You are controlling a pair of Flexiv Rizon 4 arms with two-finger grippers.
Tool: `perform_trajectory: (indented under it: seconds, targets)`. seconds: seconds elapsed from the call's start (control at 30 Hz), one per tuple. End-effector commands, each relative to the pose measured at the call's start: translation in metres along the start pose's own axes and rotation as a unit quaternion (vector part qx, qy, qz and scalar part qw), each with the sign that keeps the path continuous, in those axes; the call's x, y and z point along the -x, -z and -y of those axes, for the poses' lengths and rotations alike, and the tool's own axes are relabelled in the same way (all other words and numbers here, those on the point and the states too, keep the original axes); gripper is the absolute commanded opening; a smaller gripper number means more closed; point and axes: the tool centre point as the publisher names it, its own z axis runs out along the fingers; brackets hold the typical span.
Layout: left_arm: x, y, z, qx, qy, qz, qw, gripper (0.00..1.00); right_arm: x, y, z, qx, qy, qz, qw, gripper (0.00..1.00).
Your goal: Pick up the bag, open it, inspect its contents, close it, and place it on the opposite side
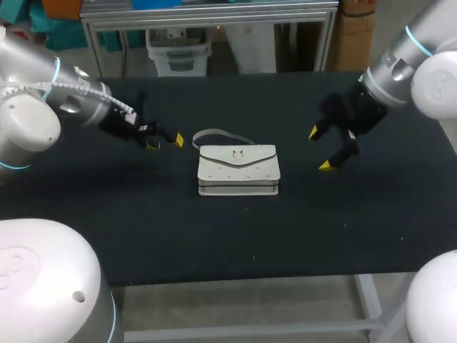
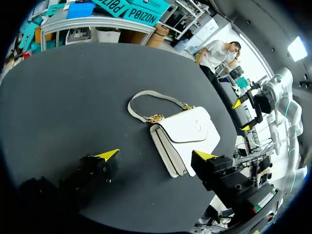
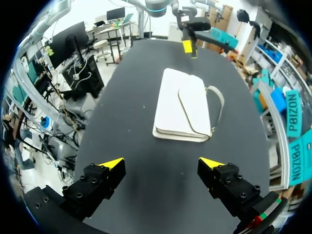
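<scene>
A white handbag (image 1: pixel 238 170) with a closed flap and a short strap lies flat in the middle of the black table (image 1: pixel 214 236). My left gripper (image 1: pixel 163 142) hovers just left of the strap, open and empty; from its wrist the handbag (image 2: pixel 184 138) lies ahead of my left gripper (image 2: pixel 158 155), its strap (image 2: pixel 146 100) looping beyond. My right gripper (image 1: pixel 319 149) hangs open and empty to the right of the bag. In the right wrist view the handbag (image 3: pixel 182 112) lies ahead of my right gripper (image 3: pixel 162 161), flap shut, with the left arm's yellow tips (image 3: pixel 187 47) beyond it.
A gold chain link (image 2: pixel 155 118) joins the strap to the bag's corner. Bare black tabletop (image 2: pixel 58 97) surrounds the bag on all sides.
</scene>
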Motion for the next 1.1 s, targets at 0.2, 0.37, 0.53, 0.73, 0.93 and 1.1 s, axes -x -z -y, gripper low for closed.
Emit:
perform_trajectory:
  seconds: [0.2, 0.37, 0.53, 0.73, 0.93, 1.1]
  targets:
    - [-0.008, 0.004, -0.004, 0.014, -0.051, 0.019, 0.998, 1.00, -0.021, 0.002, -0.016, -0.018, 0.017, 0.036, 0.999, 1.00]
    - [-0.008, 0.004, -0.004, 0.014, -0.051, 0.019, 0.998, 1.00, -0.025, 0.002, -0.017, -0.023, 0.013, 0.038, 0.999, 1.00]
    - [-0.011, 0.006, 0.001, 0.024, -0.122, 0.015, 0.992, 1.00, -0.025, -0.006, -0.018, -0.023, 0.010, 0.027, 0.999, 1.00]
    - [-0.018, 0.015, 0.015, 0.046, -0.259, 0.009, 0.965, 1.00, -0.026, -0.013, -0.023, -0.015, 0.013, 0.020, 1.000, 1.00]
    - [-0.027, 0.022, 0.019, 0.051, -0.367, 0.031, 0.928, 1.00, -0.027, -0.019, -0.033, -0.012, 0.034, 0.020, 0.999, 1.00]
    - [-0.030, 0.020, 0.017, 0.073, -0.468, 0.033, 0.880, 1.00, -0.030, -0.025, -0.042, -0.016, 0.065, 0.033, 0.997, 1.00]
